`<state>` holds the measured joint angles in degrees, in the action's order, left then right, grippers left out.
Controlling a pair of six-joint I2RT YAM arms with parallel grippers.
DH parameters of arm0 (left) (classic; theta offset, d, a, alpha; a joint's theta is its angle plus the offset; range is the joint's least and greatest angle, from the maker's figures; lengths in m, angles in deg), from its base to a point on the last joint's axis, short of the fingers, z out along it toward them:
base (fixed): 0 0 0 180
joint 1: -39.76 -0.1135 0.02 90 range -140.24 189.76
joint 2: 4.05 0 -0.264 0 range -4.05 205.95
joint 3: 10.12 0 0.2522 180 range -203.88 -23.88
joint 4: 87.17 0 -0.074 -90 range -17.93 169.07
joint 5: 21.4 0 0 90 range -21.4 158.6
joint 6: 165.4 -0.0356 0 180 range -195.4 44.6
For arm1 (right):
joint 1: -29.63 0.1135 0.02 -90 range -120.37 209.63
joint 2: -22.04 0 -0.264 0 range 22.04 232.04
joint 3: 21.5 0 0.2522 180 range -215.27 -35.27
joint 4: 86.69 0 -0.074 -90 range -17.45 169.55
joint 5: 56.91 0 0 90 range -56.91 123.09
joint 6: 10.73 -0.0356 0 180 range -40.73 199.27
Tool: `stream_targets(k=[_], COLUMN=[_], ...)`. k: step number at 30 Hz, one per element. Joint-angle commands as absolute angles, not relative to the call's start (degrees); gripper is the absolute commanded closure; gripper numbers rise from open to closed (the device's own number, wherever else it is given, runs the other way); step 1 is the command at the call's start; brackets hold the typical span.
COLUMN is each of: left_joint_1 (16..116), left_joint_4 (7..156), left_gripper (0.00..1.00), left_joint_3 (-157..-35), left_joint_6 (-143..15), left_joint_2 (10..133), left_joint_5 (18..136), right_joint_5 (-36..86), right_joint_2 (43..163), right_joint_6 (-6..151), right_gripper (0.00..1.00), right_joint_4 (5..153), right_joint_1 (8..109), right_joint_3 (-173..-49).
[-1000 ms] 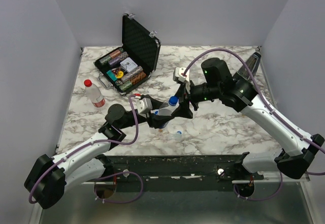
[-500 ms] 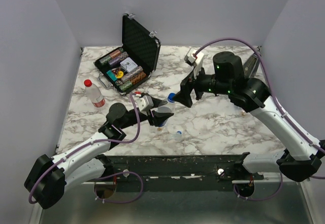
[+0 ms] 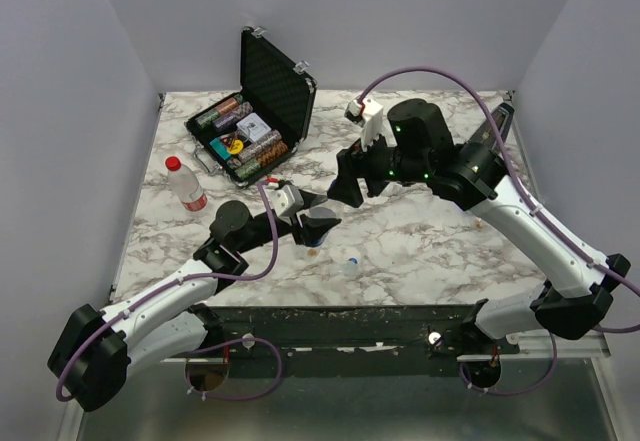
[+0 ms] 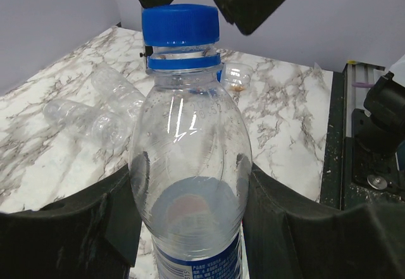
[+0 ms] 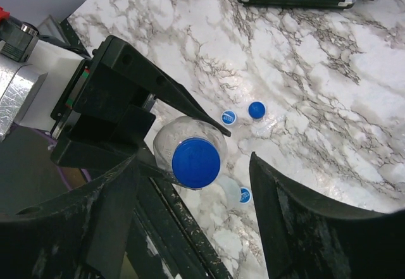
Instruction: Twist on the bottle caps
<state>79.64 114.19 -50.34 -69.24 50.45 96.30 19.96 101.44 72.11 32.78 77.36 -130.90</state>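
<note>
left claw clenched round the body of a small clear plastic bottle with a blue label, held upright at the near side of the marbled table; contents cannot be told

round blue plastic screw cap sits on its neck

right claw released, fingers straddling that cap, not touching

loose blue caps lie on the table below

open black hard case at the back holds rows of poker chips; red-capped clear bottle stands near it
</note>
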Motion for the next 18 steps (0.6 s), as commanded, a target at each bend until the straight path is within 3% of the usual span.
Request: stream_targets(k=[1,11,18], left_joint_1=[79.75,79.75,79.75], left_joint_4=[113.35,112.91,112.56], left_gripper=[1.00,1.00,1.00], left_joint_3=[-52.27,-52.27,-52.45], left_joint_6=[-70.30,-70.74,-70.91], left_joint_2=[50.53,50.18,50.18], left_joint_5=[94.79,94.88,94.79], right_joint_5=[20.95,21.75,21.48], right_joint_2=[102.38,103.43,104.13], right_joint_6=[71.18,71.62,72.15], right_gripper=[0.25,0.45,0.50], right_joint_4=[30.59,30.77,30.15], right_joint_1=[78.23,78.23,78.24], right_joint_3=[-132.91,-133.09,-133.35])
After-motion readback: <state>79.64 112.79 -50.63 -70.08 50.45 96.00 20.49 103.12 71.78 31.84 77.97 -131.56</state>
